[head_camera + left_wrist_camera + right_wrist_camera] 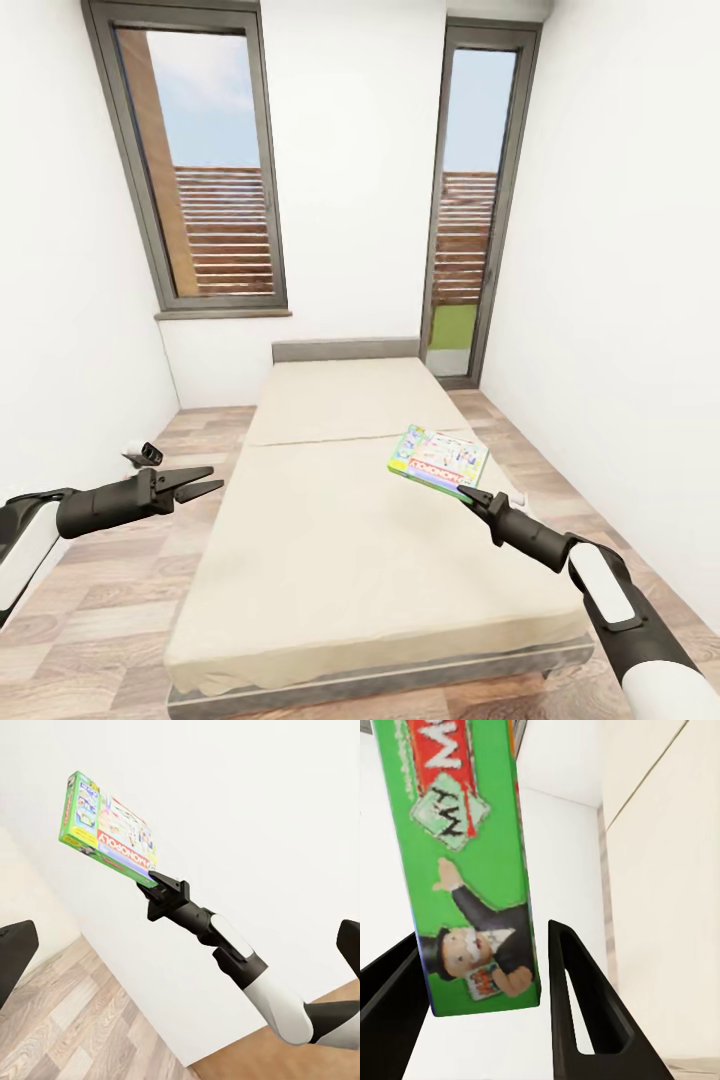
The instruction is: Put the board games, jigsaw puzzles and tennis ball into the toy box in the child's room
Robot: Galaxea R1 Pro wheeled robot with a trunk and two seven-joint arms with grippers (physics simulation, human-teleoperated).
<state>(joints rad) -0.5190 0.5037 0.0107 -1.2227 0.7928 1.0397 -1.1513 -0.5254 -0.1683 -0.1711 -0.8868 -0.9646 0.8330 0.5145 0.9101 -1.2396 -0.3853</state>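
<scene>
One board game (440, 460), a flat box with a green edge and a white, red and green printed cover, hangs tilted in the air over the right side of the bed (320, 540). My right gripper (472, 494) is shut on its near edge. The left wrist view shows the same board game (109, 829) clamped at its corner by the right gripper (159, 883). In the right wrist view the board game (472, 855) stands between the black fingers (585, 1012). My left gripper (205, 482) is open and holds nothing, over the floor left of the bed.
The beige mattress is bare apart from the held box, with a low grey headboard (345, 350) at its far end. Two tall dark-framed windows (205, 160) stand in the far wall. A small white device (140, 452) sits on my left gripper's wrist, above the plank floor (120, 590).
</scene>
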